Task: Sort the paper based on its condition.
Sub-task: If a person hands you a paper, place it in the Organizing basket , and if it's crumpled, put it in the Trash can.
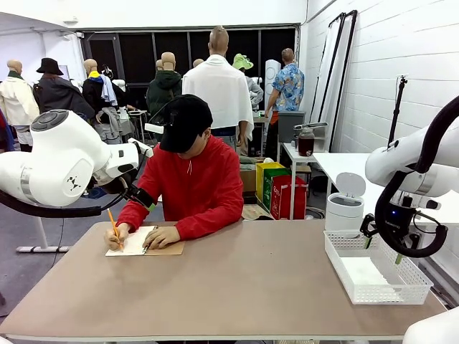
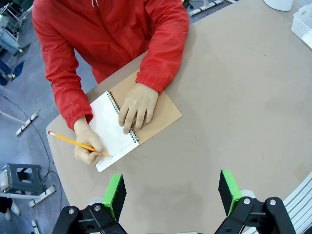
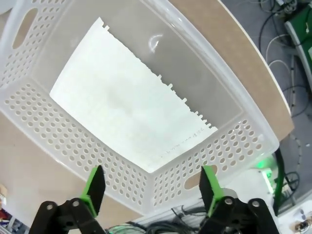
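A robotics lab: white robot arms [image 1: 61, 161] flanking a shared table [image 1: 237, 287], loose cables [image 3: 170, 227] hanging, painted block wall [image 1: 401, 64].

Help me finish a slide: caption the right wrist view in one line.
Jaws open, the right gripper hangs over a white basket with one flat sheet of paper lying inside.

Paper sheet [image 3: 129, 102]: one, centre of the right wrist frame.
White mesh basket [image 3: 44, 117]: one.
Spiral notebook [image 2: 161, 109]: one, left of centre.
Pencil [image 2: 73, 141]: one.
Person's hands: two, the writing hand [image 2: 89, 146] and the flat hand [image 2: 138, 105].
Grippers: two, the left gripper [image 2: 170, 176] and the right gripper [image 3: 152, 169].
Table [image 1: 237, 287]: one.
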Robot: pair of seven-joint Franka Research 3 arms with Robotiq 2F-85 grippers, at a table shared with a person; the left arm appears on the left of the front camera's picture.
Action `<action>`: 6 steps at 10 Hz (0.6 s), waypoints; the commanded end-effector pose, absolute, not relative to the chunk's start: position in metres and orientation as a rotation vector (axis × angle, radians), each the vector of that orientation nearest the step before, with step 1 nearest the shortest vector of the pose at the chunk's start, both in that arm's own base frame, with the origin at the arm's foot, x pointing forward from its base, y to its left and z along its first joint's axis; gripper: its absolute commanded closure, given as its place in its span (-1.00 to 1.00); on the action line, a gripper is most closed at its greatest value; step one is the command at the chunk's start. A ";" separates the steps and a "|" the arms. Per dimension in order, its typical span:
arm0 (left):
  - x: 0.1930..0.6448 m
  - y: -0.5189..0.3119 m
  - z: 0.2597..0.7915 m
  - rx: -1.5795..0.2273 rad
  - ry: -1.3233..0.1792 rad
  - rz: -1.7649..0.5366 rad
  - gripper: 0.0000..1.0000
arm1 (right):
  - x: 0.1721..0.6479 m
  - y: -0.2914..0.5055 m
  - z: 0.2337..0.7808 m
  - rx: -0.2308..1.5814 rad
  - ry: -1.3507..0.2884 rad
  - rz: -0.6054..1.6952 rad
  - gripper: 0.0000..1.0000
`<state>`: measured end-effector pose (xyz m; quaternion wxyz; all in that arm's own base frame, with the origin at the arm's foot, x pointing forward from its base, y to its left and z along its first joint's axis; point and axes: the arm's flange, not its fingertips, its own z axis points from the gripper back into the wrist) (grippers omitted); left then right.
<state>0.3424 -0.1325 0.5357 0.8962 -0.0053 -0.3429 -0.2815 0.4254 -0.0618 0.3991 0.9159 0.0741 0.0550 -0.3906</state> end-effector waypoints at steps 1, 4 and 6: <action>0.342 -0.132 0.536 -0.012 -0.716 -0.586 -1.00 | 0.427 -0.057 0.407 0.100 0.106 -0.814 -1.00; 0.342 -0.132 0.536 -0.012 -0.716 -0.586 -1.00 | 0.426 -0.060 0.401 0.151 0.108 -0.800 -1.00; 0.342 -0.132 0.536 -0.012 -0.716 -0.586 -1.00 | 0.426 -0.060 0.401 0.151 0.108 -0.800 -1.00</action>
